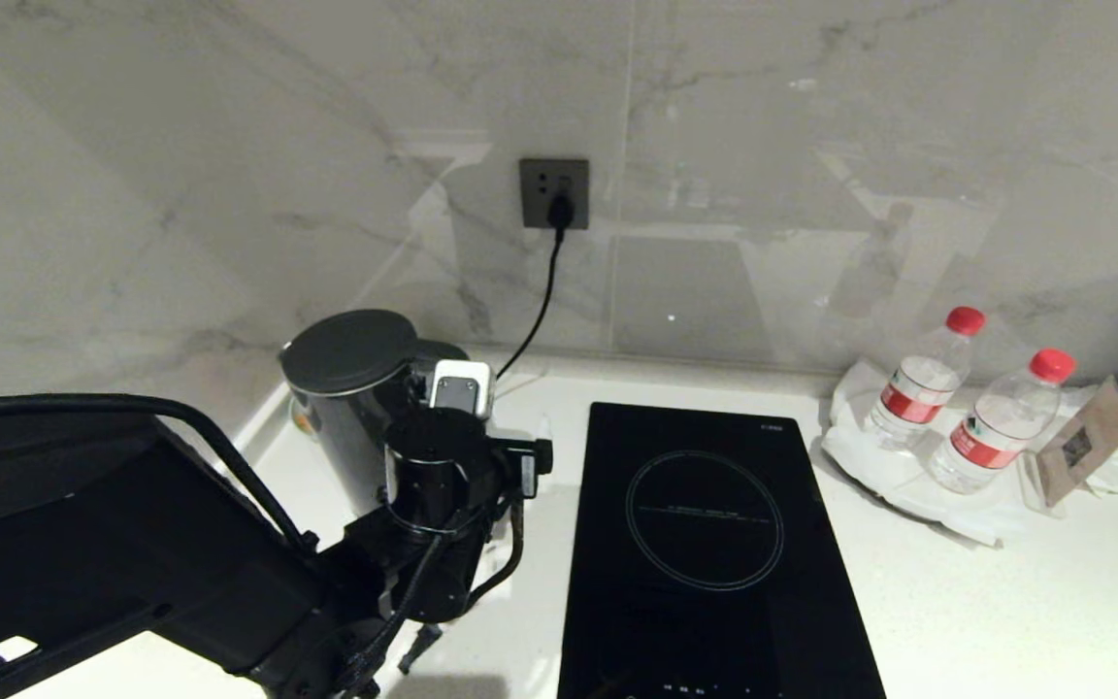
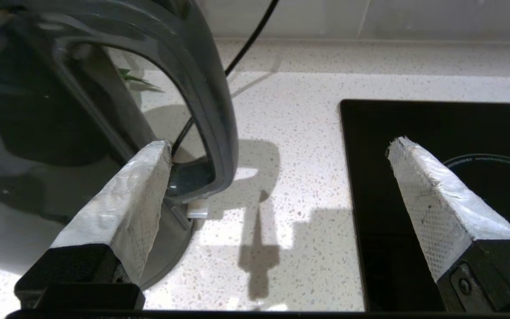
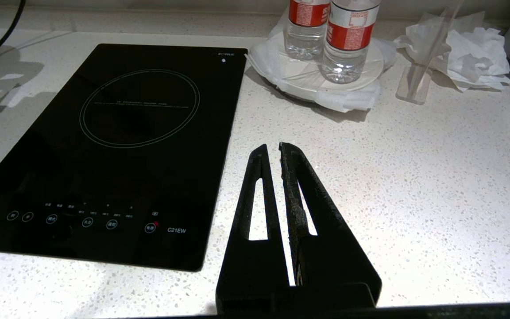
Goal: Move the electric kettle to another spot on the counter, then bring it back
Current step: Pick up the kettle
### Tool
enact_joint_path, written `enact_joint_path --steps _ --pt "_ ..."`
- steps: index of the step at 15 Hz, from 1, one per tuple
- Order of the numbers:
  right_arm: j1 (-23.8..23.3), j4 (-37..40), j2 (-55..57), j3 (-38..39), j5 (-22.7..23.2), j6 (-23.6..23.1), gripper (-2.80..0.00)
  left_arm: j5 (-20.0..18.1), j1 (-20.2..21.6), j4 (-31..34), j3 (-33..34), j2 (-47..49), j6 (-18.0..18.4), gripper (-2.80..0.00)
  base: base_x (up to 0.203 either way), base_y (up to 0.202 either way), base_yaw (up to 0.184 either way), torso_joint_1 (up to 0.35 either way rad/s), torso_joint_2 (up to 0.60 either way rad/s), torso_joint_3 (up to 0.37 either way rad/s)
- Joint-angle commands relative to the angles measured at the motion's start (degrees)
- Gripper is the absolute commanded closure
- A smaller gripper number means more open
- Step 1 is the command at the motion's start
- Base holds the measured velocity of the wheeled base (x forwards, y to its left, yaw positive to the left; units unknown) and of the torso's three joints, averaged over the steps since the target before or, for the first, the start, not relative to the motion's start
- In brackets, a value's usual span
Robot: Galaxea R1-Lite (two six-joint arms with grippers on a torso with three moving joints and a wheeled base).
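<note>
I have the left pincer (image 2: 277, 173) spread wide and level at the electric kettle (image 1: 350, 403), which stands upright on its base disc (image 2: 171, 248) at the back left of the counter (image 1: 957, 602), close to the marble wall (image 1: 229, 146) and left of the hob (image 1: 714, 544). Nothing is held yet.

What the next move hangs on is the handle (image 2: 210, 110). It runs top to bottom down the side of the kettle that faces the hob, so its long axis is vertical and my fingers straddle it sideways. In the left wrist view one taped finger (image 2: 126, 217) sits by the foot of the handle, seemingly inside the loop between handle and body, while the other hangs well apart over the hob edge. I judge the handle is already between the fingers, though off centre towards the kettle-side finger; I would shift the pincer slightly before closing.

The right pincer (image 3: 274, 150) is pressed together, empty, parked over bare counter just beside the hob, near the water bottles (image 3: 326, 35). The left arm is clearly the nearer one. The cord (image 1: 540, 301) to the wall socket (image 1: 554, 192) trails behind the kettle and belongs to the base.
</note>
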Motion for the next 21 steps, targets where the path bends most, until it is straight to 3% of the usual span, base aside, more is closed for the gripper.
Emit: enact_joint_path --steps 1,21 --pt "0.0 0.02 0.0 0.0 0.05 -0.04 0.0 0.23 0.1 -0.37 -0.8 1.19 -0.05 -2.8 0.0 0.0 0.0 0.0 0.0 0.0" --pt "0.0 0.02 0.0 0.0 0.05 -0.04 0.0 -0.45 6.07 9.56 -17.06 5.93 0.91 -2.8 0.0 0.0 0.0 0.0 0.0 0.0"
